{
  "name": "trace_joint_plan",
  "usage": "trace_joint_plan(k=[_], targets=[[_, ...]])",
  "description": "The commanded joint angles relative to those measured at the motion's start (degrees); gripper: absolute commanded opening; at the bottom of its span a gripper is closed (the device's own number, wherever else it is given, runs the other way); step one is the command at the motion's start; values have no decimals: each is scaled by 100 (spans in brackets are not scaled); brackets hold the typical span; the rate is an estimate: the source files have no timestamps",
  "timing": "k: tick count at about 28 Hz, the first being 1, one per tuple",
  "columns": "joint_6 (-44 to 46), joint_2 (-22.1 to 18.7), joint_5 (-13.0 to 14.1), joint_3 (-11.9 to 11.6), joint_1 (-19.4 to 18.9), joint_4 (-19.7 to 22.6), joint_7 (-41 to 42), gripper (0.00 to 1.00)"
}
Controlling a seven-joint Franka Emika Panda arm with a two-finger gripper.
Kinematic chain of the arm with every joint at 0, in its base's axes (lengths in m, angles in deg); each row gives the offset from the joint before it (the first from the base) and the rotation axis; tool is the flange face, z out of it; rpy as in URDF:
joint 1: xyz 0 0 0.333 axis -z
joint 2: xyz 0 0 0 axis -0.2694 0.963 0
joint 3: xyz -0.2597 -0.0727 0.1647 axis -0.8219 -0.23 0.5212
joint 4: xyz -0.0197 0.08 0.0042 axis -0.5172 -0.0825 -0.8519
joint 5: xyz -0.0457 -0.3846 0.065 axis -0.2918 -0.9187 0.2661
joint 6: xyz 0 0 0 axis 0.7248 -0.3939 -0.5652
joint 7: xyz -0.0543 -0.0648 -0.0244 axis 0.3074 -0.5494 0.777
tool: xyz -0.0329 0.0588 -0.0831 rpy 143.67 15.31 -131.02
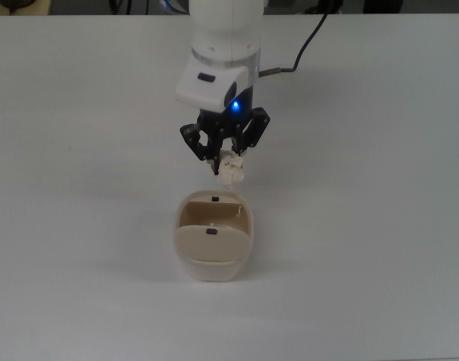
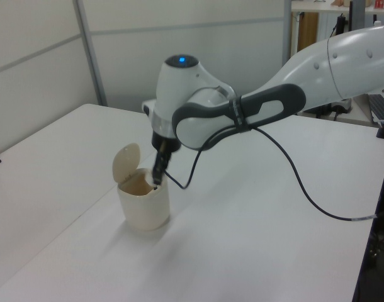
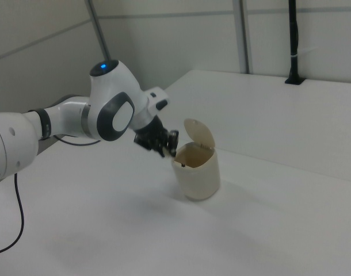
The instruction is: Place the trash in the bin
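Paper wad pinched in the gripper, raised beside the open bin.

The gripper point(image 1: 224, 158) is closed on the trash point(image 1: 232, 171), a small crumpled off-white wad hanging from the fingertips clear of the table point(image 1: 380, 226) and just short of the bin's point(image 1: 213, 241) rim, on the side away from the raised flap. The wad looks very light and soft, so it should squash rather than resist; a pinch across its bulk, as here, seems the sensible hold, since a grip on a loose edge could tear free. Being so light, it may cling to a finger on release instead of dropping cleanly.
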Motion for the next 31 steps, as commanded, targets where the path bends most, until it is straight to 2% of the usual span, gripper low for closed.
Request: trace_joint_plan(k=[1,3,6,7,8,9,10,14,20,21,26,27,31], targets=[[-1253,262,-98,-37,-20,-57,-679,35],[-1561,368,-150,-37,-20,-57,-917,42],[-1721,535,-457,-37,24,-57,-1207,47],[-1721,552,-510,-37,50,-57,-1251,53],[-1712,553,-528,-37,85,-57,-1269,64],[-1703,544,-528,-37,129,-31,-1296,94],[-1703,544,-528,-37,147,-22,-1296,100],[-1642,500,-528,-46,173,-21,-1287,100],[34,26,-467,-37,182,-56,-1269,100],[507,-166,-449,-37,174,-57,-1296,100],[1766,-633,-397,25,174,-153,-1462,100],[2177,-756,-283,33,165,-249,-1593,100],[2918,-906,-72,-1,174,-504,-1858,100]])
